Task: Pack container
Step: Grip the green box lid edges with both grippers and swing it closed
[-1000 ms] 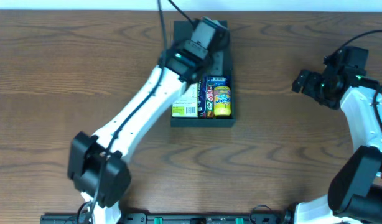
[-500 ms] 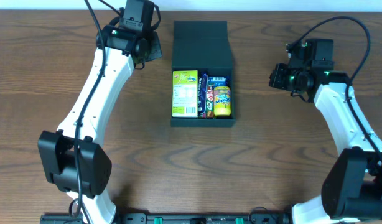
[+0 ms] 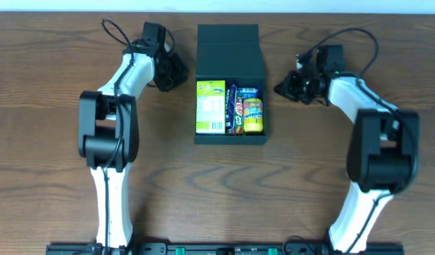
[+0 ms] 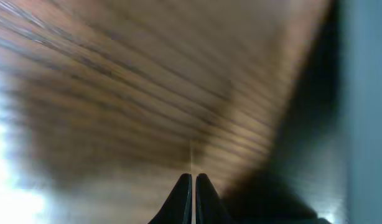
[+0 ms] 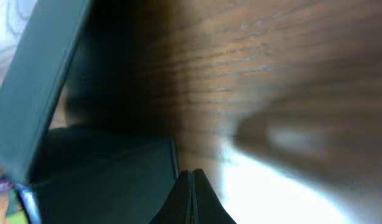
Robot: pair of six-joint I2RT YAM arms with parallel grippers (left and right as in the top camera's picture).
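Note:
The container (image 3: 228,49) is a dark teal box at the table's middle, its flap lid folded back at the far end. Inside lie a green-yellow packet (image 3: 210,106), a dark packet (image 3: 235,110) and a yellow jar (image 3: 253,115). My left gripper (image 3: 178,71) hangs just left of the lid, shut and holding nothing. In the left wrist view the left gripper (image 4: 193,177) is low over the wood, with the container wall (image 4: 365,93) at the right. My right gripper (image 3: 281,88) is just right of the box, shut and holding nothing. In the right wrist view the right gripper (image 5: 191,172) points at the container's edge (image 5: 48,81).
Brown wooden table (image 3: 54,177) runs all round the box. Both arms are folded back, with their bases at the near edge. Cables loop above each wrist.
The left arm has come off the container's lid and swung to its left side. The right arm has moved in from the far right towards the box. Both grippers have shut.

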